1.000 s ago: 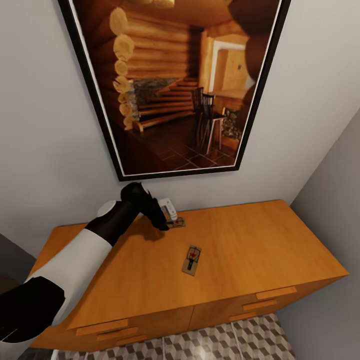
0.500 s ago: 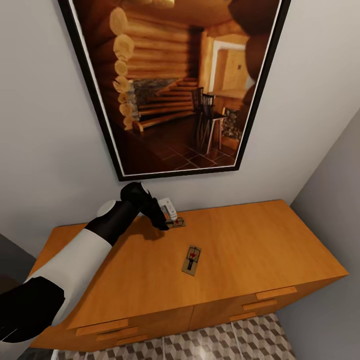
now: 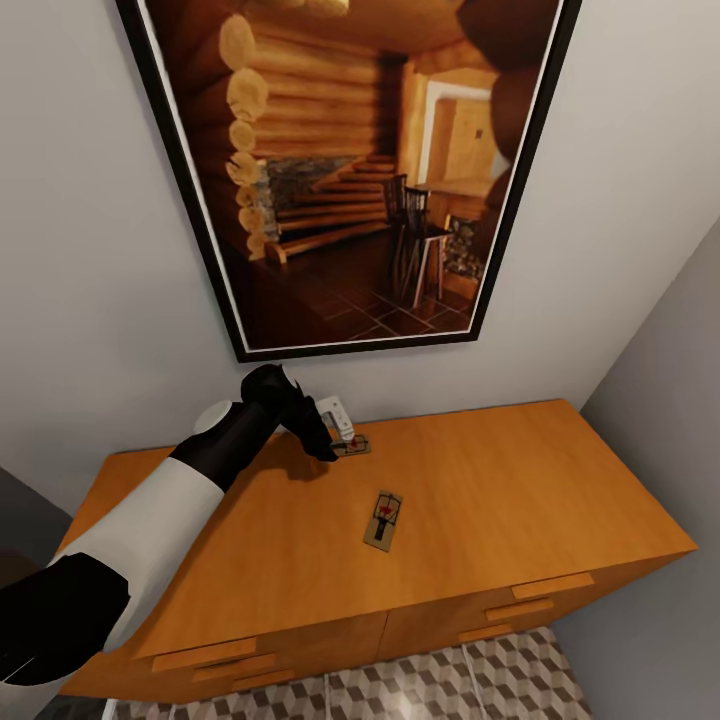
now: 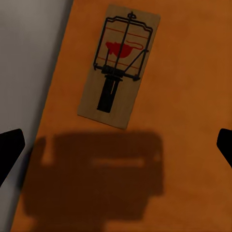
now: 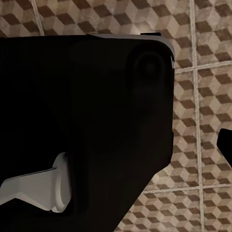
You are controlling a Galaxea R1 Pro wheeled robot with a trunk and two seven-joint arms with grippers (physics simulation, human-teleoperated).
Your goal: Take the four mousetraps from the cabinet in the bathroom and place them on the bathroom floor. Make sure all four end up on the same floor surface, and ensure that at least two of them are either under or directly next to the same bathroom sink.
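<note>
My left hand (image 3: 335, 447) open above rear mousetrap (image 3: 352, 446) | second mousetrap (image 3: 383, 520) nearer me on cabinet (image 3: 500, 490) | right hand: can't tell

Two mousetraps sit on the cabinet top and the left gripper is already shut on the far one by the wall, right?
Not quite. Two mousetraps are on the cabinet top, but the left gripper is open, not shut on the far mousetrap. The left wrist view shows its fingertips spread wide, with the trap lying flat on the wood ahead of them. The near mousetrap lies untouched.
</note>
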